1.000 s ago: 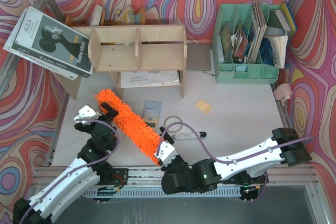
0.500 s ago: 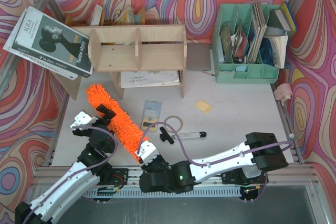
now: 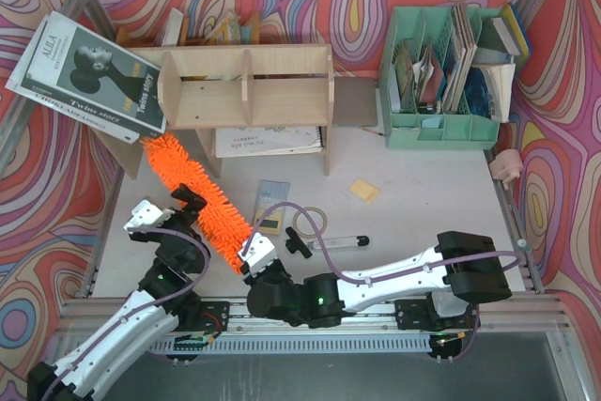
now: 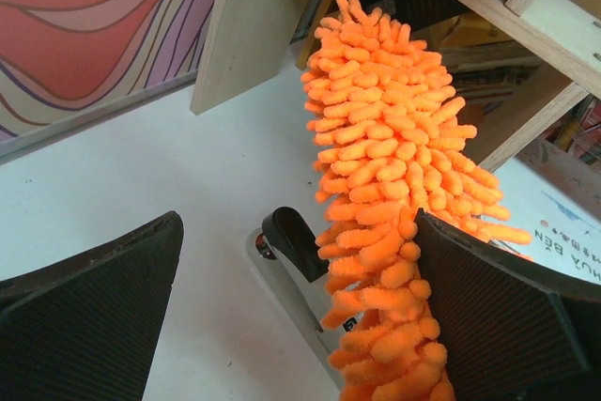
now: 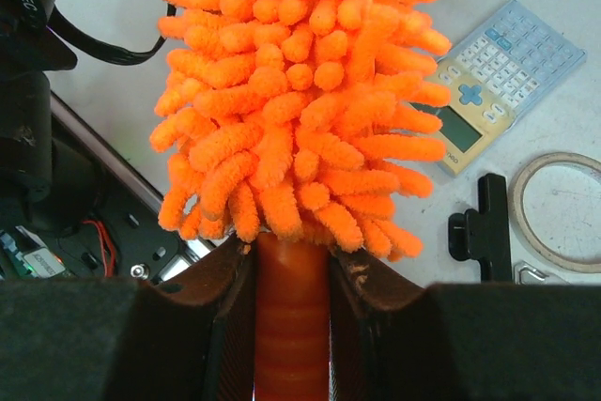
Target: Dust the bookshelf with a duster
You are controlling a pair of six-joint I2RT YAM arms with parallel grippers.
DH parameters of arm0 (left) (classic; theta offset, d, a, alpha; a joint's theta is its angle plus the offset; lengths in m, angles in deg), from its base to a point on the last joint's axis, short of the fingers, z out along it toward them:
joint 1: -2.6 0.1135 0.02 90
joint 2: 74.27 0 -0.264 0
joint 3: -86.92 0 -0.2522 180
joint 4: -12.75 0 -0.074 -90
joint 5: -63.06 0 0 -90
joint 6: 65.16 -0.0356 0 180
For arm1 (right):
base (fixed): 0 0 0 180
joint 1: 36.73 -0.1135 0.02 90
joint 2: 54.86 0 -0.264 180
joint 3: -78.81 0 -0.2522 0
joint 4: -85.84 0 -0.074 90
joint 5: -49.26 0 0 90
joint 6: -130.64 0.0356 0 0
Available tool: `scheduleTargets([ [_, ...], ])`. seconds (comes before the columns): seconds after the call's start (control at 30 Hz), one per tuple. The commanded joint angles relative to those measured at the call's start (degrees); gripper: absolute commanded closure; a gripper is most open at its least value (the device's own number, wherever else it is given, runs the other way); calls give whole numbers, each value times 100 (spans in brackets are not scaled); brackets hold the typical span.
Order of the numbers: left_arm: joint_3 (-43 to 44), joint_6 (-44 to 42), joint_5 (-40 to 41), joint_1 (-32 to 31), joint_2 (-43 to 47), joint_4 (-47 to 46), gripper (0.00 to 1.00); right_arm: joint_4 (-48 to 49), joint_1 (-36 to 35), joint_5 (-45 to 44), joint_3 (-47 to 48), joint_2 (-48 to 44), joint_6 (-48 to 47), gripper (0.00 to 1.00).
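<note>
The right claw (image 3: 255, 253) pinched the duster (image 3: 192, 190) by its handle, so the fluffy end could reach far ahead of it, up to the left leg of the bookshelf (image 3: 249, 82). The left claw (image 3: 169, 206) was spread wide just beside the fluff, holding nothing.

At the rear left of the worktop (image 3: 423, 194): the bookshelf (image 3: 246, 86). Propped against its left end: a stack of magazines (image 3: 89, 72). Beneath it, flat on the worktop: a notebook (image 3: 268, 141). At the rear right, beside the bookshelf: a file organiser (image 3: 441, 124). In front of the bookshelf, mid-worktop: a calculator (image 3: 272, 204), a tape ring (image 3: 310, 223) just right of it, a sticky note (image 3: 363, 191) further right. Slanting from the right fingers (image 5: 211, 316) at the near centre to under the bookshelf's left end: the duster (image 3: 192, 194), close beside the left fingers (image 4: 94, 307).
</note>
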Motion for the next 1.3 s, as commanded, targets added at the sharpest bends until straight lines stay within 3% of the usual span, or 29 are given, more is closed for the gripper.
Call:
scheduleTargets([
  [0.0,55,64,282,-13,-103,373,2,1030,78,-542,-76,-208,-278,100],
  [0.2,240,474,654,-10,21,1159,2,1017,234,-504,-5,-203,-303,100],
  [0.43,506,469,328,-10,326,1353,2,1013,286,-164,154,144,-393,100],
  [0.6,1292,909,87,-15,-22,1972,2,1168,353,43,4,165,-410,100],
  [0.73,2517,1598,-99,-16,-425,3486,2,1287,484,291,-135,91,-307,100],
  [0.9,3419,1214,-857,-10,-385,4751,2,1304,586,604,-31,165,-360,100],
  [1.03,3889,1003,-952,-11,-95,5766,2,1241,723,992,97,290,-259,100],
  [1.13,4068,681,-874,-16,221,6053,2,1186,839,1254,247,400,-134,100],
  [1.27,4183,-78,-1106,-12,555,5737,2,1348,892,1396,490,565,-329,100],
])
